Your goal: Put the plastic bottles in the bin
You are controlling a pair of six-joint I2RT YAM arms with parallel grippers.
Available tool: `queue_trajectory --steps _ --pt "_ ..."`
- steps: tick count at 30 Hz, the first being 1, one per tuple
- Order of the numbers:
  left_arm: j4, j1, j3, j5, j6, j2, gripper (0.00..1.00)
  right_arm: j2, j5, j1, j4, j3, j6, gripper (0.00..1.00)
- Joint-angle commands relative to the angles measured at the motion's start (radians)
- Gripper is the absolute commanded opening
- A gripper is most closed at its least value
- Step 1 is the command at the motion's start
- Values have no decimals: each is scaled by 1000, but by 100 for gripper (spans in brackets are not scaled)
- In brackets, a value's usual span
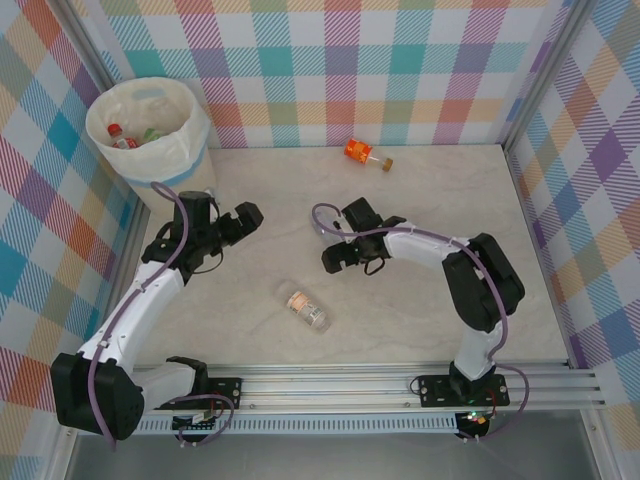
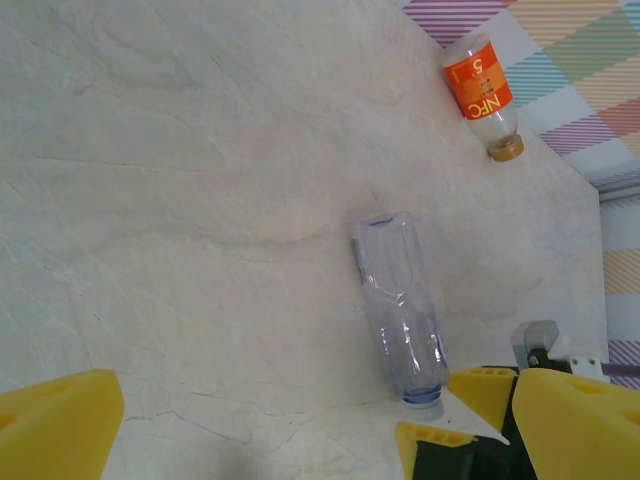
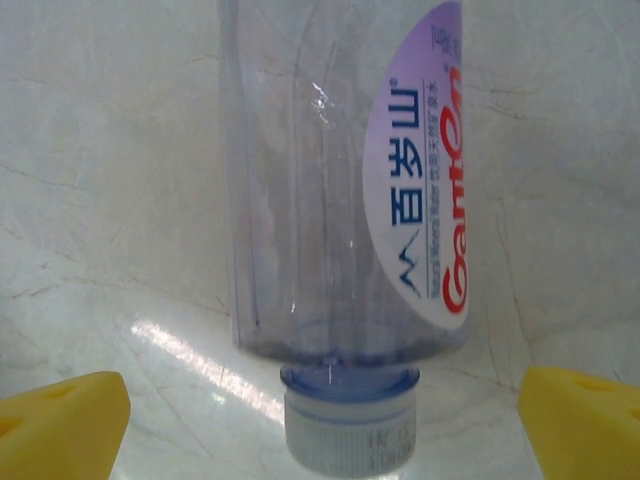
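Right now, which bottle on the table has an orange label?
The orange-label bottle lying by the far wall, with the gold cap. The clear bottle has a white and purple label instead.

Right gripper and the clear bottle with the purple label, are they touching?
Apart. In the right wrist view the open right gripper straddles the cap of the clear bottle, with bare table showing either side.

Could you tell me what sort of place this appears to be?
Likely a robot test cell: a tabletop walled by checked panels, arms bolted to a metal rail, a lined bin.
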Motion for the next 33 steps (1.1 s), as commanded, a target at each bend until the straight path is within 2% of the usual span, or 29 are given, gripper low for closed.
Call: queue_trajectory --steps 1,3,10,14,19,24,26,29,33 --pt "55 -9 -13 39 14 -14 100 42 33 4 58 38 -22 99" --pt "54 -10 -12 45 10 -3 100 64 41 4 83 48 -34 99" --pt "8 -9 21 47 30 28 100 107 62 6 125 60 -57 87" --pt "39 -10 8 58 31 29 100 116 86 11 139 64 -69 70" --pt "180 -11 -29 178 -36 59 100 47 75 28 220 0 -82 53" --pt "291 -48 -42 241 -86 105 100 -107 -57 45 368 -124 -82 50" --pt "328 -76 -41 242 -90 125 100 -157 -157 47 411 -153 -70 51" --pt "399 -112 -48 221 -104 154 100 -198 -301 60 437 -159 -63 51" --pt "460 -130 -41 218 -128 213 100 -221 -433 69 495 -155 -24 51"
